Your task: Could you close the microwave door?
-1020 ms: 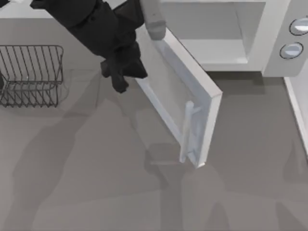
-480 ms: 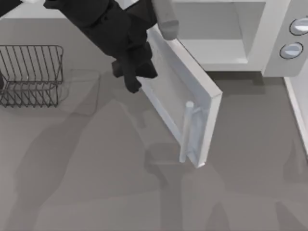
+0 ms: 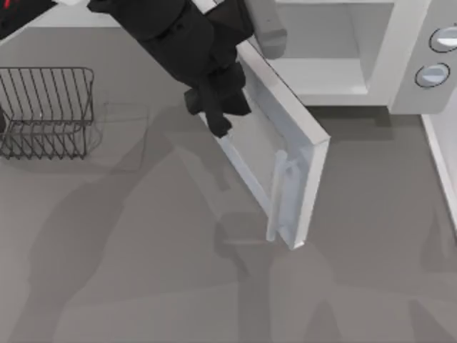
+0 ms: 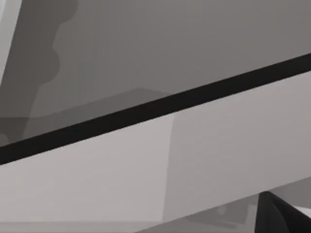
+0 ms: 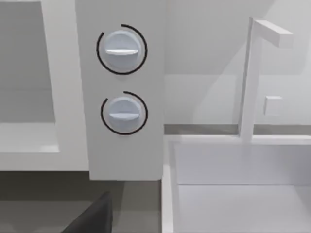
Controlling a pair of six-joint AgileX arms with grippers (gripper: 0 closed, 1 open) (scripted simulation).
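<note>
The microwave (image 3: 371, 64) sits at the table's far right, its pale cavity bare. Its door (image 3: 282, 153) stands swung open, long edge running diagonally toward the table's near side, bar handle (image 3: 277, 193) facing left. My left gripper (image 3: 218, 118) is nearing the door's outer face; I cannot tell its finger state. A wire rack (image 3: 46, 111) stands far left.

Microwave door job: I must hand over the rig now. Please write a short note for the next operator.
Left gripper: close to the outer face of the microwave door, near the hinge side; whether its fingers are open or shut cannot be told.
Right arm: parked at the top view's right, its wrist camera facing the two knobs.
The microwave stands at the table's back; its door hangs wide open, handle at the free end.
Done: gripper brought close to the door.
Left: push the door fully shut.
</note>
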